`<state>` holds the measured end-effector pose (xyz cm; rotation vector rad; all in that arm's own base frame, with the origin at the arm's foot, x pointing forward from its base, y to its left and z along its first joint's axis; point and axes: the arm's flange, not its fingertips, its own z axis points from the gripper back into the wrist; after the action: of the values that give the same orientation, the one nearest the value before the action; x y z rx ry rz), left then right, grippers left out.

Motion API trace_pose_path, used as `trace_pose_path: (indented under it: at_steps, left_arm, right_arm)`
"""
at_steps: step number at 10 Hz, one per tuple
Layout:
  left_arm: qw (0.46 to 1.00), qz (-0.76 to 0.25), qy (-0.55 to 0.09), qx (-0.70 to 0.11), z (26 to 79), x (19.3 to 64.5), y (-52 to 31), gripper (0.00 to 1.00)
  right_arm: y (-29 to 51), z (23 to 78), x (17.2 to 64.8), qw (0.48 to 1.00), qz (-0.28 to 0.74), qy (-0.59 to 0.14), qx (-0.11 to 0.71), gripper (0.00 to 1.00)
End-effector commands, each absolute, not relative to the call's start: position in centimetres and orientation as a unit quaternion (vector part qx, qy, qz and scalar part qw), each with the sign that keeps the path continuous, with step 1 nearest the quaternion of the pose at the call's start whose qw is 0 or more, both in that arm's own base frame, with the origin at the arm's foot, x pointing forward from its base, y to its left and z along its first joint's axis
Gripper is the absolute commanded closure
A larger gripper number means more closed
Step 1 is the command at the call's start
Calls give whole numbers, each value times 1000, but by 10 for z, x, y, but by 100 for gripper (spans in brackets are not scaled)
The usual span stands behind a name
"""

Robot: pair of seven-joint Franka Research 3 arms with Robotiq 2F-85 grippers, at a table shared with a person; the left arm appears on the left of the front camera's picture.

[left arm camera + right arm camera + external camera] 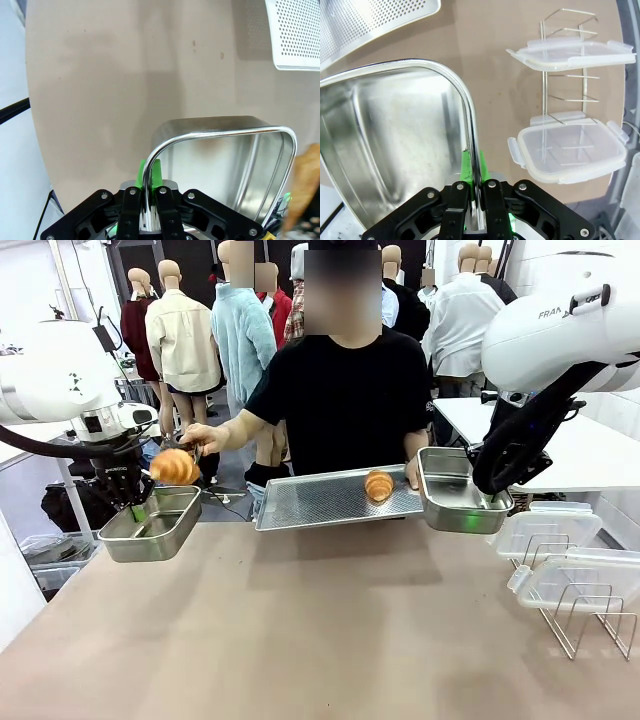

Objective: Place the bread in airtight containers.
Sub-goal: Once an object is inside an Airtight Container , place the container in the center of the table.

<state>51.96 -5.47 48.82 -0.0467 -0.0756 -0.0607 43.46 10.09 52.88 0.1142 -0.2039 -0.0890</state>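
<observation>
Part of a maker's name, "FRA", showed on the right arm [553, 312]. The left fingers [136, 510] [155, 172] were pinched fully shut on the rim of the left steel tin [150, 532] [225, 165] at the far edge of the counter [320, 630]; the right fingers [487, 500] [465, 167] were clamped the same way on the rim of the right steel tin [452, 508] [385, 150]. The person's hand [205, 435] held one croissant [175, 467] with tongs just above the left tin, near those fingers; a second croissant [378, 485] lay on the perforated tray [310, 502], between the two tins.
</observation>
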Motion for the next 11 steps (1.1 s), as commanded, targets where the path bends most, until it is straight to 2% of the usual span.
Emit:
trace_pose_path:
  at_steps: [1, 11]
  left_arm:
    - [998, -37, -48, -24, 490, 517, -51, 100]
    - [998, -37, -48, -24, 490, 517, -51, 100]
  right_arm:
    - [101, 529, 435, 991, -44, -109, 60, 100]
    - [101, 529, 435, 991, -44, -109, 60, 100]
